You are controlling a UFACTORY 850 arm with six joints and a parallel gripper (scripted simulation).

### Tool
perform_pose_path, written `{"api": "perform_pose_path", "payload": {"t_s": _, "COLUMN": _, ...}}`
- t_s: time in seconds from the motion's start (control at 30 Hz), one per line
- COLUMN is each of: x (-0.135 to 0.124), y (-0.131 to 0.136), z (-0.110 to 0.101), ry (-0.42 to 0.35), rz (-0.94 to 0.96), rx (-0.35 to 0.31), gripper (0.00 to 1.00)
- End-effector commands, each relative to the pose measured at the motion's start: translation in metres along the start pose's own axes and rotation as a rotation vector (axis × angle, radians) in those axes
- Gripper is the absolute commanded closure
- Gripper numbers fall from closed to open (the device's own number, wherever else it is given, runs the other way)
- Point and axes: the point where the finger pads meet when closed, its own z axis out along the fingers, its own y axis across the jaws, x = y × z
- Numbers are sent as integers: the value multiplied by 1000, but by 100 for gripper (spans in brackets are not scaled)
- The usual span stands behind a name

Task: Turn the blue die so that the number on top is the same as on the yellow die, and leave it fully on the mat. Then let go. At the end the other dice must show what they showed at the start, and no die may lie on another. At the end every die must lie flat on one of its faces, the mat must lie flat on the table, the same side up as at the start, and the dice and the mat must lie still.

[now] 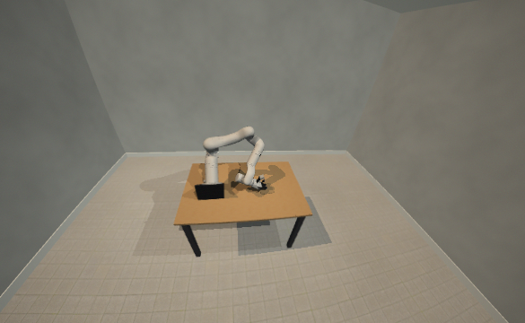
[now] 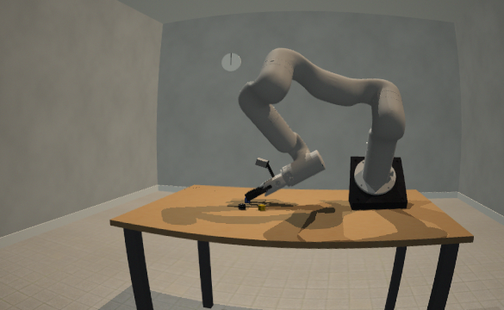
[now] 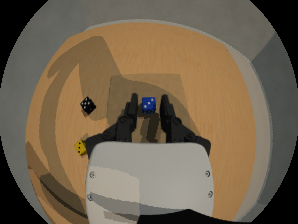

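The blue die lies on the slightly darker square mat in the wrist view. It sits between my gripper's two black fingertips, with a small gap on each side. The gripper is open, low over the table and tilted. In the exterior view the blue die shows right at the fingertips. The yellow die lies on the table to the left of the gripper, off the mat; it also shows in the exterior view. The pips are small but visible in the wrist view.
A black die lies on the table left of the mat, also seen in the exterior view. The arm's black base stands at the far right of the table. The table edge runs beyond the mat.
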Motion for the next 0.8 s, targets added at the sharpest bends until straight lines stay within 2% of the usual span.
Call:
{"api": "perform_pose_path", "payload": {"t_s": 0.0, "x": 1, "y": 0, "z": -19, "ry": 1, "rz": 0, "rx": 0, "gripper": 64}}
{"api": "perform_pose_path", "payload": {"t_s": 0.17, "x": 1, "y": 0, "z": -31, "ry": 1, "rz": 0, "rx": 0, "gripper": 64}}
{"api": "perform_pose_path", "payload": {"t_s": 0.5, "x": 3, "y": 0, "z": -34, "ry": 1, "rz": 0, "rx": 0, "gripper": 64}}
{"api": "perform_pose_path", "payload": {"t_s": 0.77, "x": 27, "y": 0, "z": -47, "ry": 1, "rz": 0, "rx": 0, "gripper": 64}}
